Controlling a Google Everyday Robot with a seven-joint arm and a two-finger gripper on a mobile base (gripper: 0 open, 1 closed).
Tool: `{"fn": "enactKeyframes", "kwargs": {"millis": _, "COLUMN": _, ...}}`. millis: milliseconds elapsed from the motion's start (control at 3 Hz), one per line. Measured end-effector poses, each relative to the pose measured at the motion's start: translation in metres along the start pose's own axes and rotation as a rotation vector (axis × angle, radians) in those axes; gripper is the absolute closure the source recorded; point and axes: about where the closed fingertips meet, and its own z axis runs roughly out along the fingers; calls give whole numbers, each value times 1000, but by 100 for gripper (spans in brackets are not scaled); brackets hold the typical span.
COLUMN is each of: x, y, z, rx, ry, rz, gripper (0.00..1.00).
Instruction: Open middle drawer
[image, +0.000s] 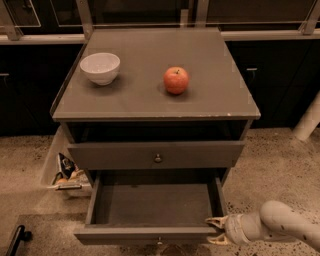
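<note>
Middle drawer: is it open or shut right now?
Open. The middle drawer stands well out from the cabinet, its bare grey inside in plain view. The gripper is at its front right corner.

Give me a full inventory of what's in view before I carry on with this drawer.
cabinet: one, grey, centre of view
bowl: one, white, cabinet top, left
apple: one, red, cabinet top, right of the bowl
upper drawer: one, grey, round knob, just under the top
middle drawer: one, grey, pulled out, plain grey inside
bin of packets: one, pale, floor left of cabinet
black object: one, floor, bottom left
post: one, white, right edge
gripper: one, pale, at the middle drawer's front right corner
arm: one, white, bottom right
</note>
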Motion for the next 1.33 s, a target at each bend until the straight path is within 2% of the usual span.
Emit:
{"fn": "enactKeyframes", "kwargs": {"millis": 333, "x": 1, "y": 21, "z": -6, "rx": 0, "ry": -15, "rz": -13, "gripper": 81}}
{"fn": "enactKeyframes", "kwargs": {"millis": 1333, "x": 0, "y": 20, "z": -7, "rx": -1, "ry": -15, "rz": -13, "gripper": 12}}
